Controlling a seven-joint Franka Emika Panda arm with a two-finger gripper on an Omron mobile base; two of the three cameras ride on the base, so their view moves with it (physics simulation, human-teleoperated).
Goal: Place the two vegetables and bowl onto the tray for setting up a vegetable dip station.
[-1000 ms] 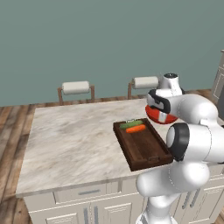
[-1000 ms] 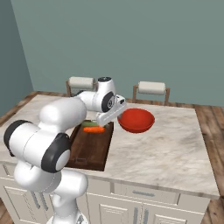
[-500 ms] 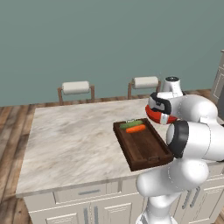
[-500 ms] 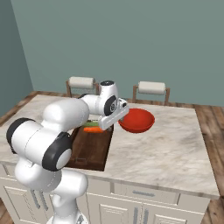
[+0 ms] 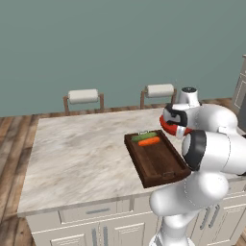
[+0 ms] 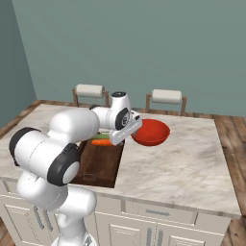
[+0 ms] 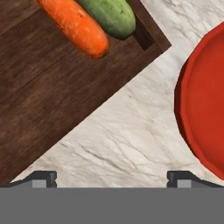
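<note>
Carrot [image 7: 76, 27] and cucumber [image 7: 108, 14] both lie side by side at the far end of the tray [image 5: 161, 166], touching or nearly so; those two are done. Bowl [image 6: 151, 132] sits on the marble counter [image 5: 77, 158] just beside the tray's right edge, not on it yet. Compared with a second ago the hand has shifted a little toward the bowl; bowl, tray and veg have not moved, base views unchanged so the base hasn't driven. Gripper [image 7: 111, 176] fingers spread wide, nothing between them; in the hand view it hovers over bare counter between the tray corner and the bowl rim, bowl off to one side of the fingertips. In the right base view the hand is right against the bowl's near rim; can't tell if it touches. Reads as the approach for the bowl pick, last item left. Next move likely needs one finger inside the rim, one outside, then lift and carry onto the free near half of the tray. Risk: shallow smooth rim could slip, or the bowl gets nudged away.
</note>
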